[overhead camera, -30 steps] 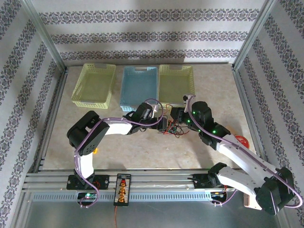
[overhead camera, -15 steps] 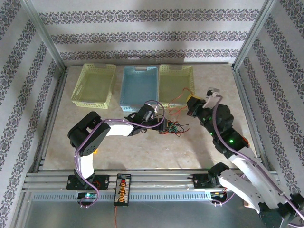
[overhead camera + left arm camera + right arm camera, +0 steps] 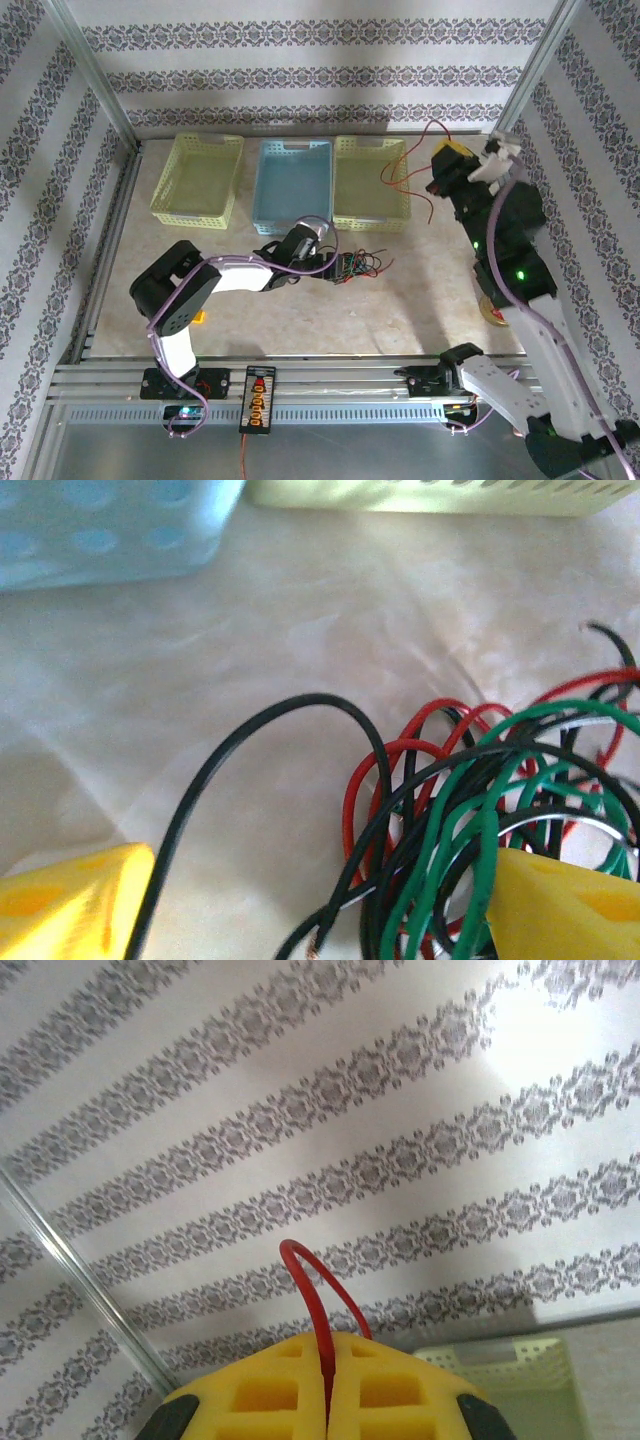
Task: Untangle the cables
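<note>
In the top view the left gripper (image 3: pixel 338 266) lay low on the tabletop (image 3: pixel 420 300), its jaws spread wide and clamping nothing. The cables (image 3: pixel 362 265) sat touching it at 3 o'clock, a small knot of red, green and black just near of the right-hand yellow-green basket.

The left wrist view showed that knot between the two yellow fingers (image 3: pixel 70 910). The bulk crowded against the right one, and one black cable (image 3: pixel 300 702) arched out towards 10 o'clock and came down beside the left one. The wires looked very light, soft and springy, with smooth insulation that would likely slip through a loose pinch. They would probably drag the whole clump along rather than part cleanly. The best hold seemed to be a single strand where it stood clear of the rest, such as that black arch or a free end at the knot's edge, not the dense middle.

Further right, a red cable (image 3: pixel 403 172) hung in the air over the corner of the yellow-green basket (image 3: pixel 370 180), well apart from the knot and at about 1 o'clock from it. It dangled at 9 o'clock from the raised right gripper (image 3: pixel 328 1380), whose jaws were pressed together on it. A short red loop stood up above them.
</note>
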### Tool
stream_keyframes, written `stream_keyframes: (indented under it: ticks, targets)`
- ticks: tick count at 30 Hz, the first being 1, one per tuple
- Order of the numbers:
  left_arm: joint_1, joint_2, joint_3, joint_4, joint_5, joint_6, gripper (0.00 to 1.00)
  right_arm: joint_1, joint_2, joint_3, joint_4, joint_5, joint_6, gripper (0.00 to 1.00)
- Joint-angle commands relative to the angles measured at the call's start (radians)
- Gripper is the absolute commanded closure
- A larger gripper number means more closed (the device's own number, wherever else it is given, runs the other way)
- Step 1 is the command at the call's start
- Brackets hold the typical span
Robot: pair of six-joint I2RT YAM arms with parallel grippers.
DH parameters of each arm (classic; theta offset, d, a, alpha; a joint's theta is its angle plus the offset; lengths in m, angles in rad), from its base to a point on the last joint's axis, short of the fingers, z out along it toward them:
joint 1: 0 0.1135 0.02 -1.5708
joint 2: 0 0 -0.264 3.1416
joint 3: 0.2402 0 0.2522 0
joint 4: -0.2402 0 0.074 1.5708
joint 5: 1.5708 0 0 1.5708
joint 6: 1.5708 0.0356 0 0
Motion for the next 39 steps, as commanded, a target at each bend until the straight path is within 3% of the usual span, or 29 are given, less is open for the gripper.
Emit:
stream_keyframes:
  ticks: [1,12,17,21,24,28,33,37,39]
  targets:
    - [0.016,-0.063,-0.060,-0.125,-0.091,-0.031,0.14,-0.084,0.144,0.041,-0.047,-0.208,0.062,1.00]
    - [0.016,-0.206,-0.124,-0.078,-0.114,-0.104,0.08,-0.153,0.633,0.164,0.037,-0.276,0.024,1.00]
    - [0.016,-0.225,-0.126,-0.074,-0.106,-0.108,0.07,-0.149,0.755,0.127,0.079,-0.317,0.076,1.00]
    - [0.014,-0.244,-0.133,-0.060,-0.088,-0.083,0.04,-0.136,0.723,0.051,0.093,-0.294,0.071,0.54]
    - [0.011,-0.253,-0.128,-0.061,-0.078,-0.039,0.02,-0.128,0.645,-0.013,0.079,-0.265,0.042,0.45]
    - [0.009,-0.246,-0.111,-0.071,-0.071,-0.003,0.02,-0.098,0.529,-0.089,0.018,-0.258,-0.016,0.45]
    - [0.006,-0.206,-0.081,-0.084,-0.064,0.010,0.04,0.034,0.394,-0.179,-0.107,-0.284,-0.120,0.50]
    - [0.004,-0.178,-0.077,-0.075,-0.047,0.004,0.07,0.142,0.357,-0.216,-0.195,-0.325,-0.129,0.59]
    - [0.003,-0.164,-0.076,-0.073,-0.042,0.002,0.09,0.179,0.368,-0.218,-0.236,-0.331,-0.099,0.70]
